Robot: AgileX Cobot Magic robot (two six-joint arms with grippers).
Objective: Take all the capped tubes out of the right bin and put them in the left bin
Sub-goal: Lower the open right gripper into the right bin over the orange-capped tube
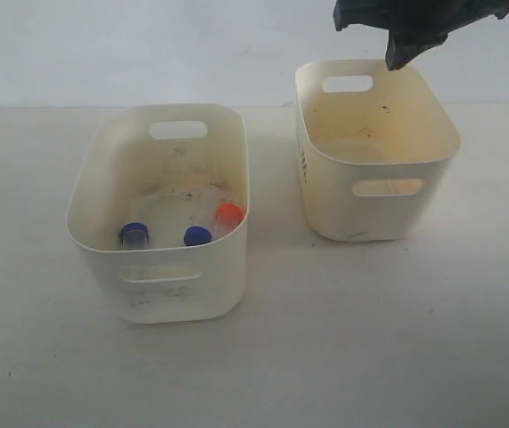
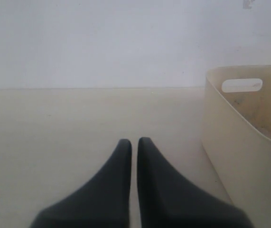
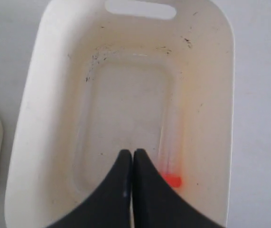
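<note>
While one orange-capped tube [image 3: 173, 180] lies in the right bin [image 3: 50, 118], the right gripper [image 3: 133, 154] hovers above, clenched empty, lining up.

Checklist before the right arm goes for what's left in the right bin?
1. Last tube in right bin: ok, orange cap, lying along a long wall.
2. Right tool above right bin: ok.
3. Right tool ready to grasp: not ok, shut and empty.
4. Tips lined up on last tube: not ok, it lies beside them.
5. Left bin contents: ok, two blue tubes and an orange tube.
6. Left tool out of the way: ok, shut, over the table beside left bin.
</note>
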